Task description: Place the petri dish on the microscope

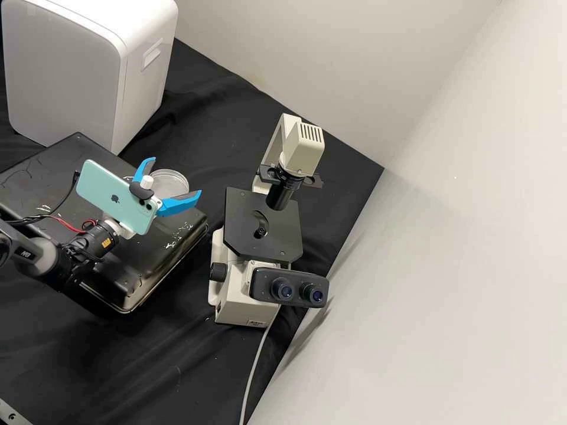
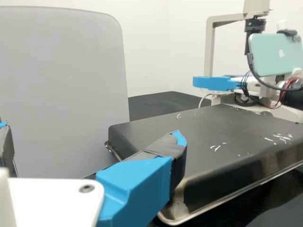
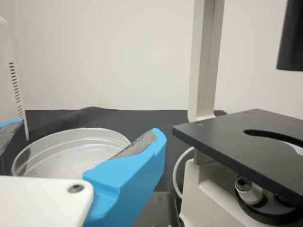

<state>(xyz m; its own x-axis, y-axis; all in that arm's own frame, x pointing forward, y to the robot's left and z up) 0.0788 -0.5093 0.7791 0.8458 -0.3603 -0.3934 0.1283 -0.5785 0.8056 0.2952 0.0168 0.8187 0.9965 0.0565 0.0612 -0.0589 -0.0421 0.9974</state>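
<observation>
Two blue fingers of my right tool stand spread to either side of the petri dish, which they hold above the black tray just beside the microscope. I judge the dish light, stiff and brittle — thin clear walls, likely slick — so I hold it across the rim at its widest, squeeze gently and keep it level on the way to the black stage. Too hard a pinch could crack it or pop it loose. My left tool is spread as well, holding nothing — low beside the tray, near the white box.
</observation>
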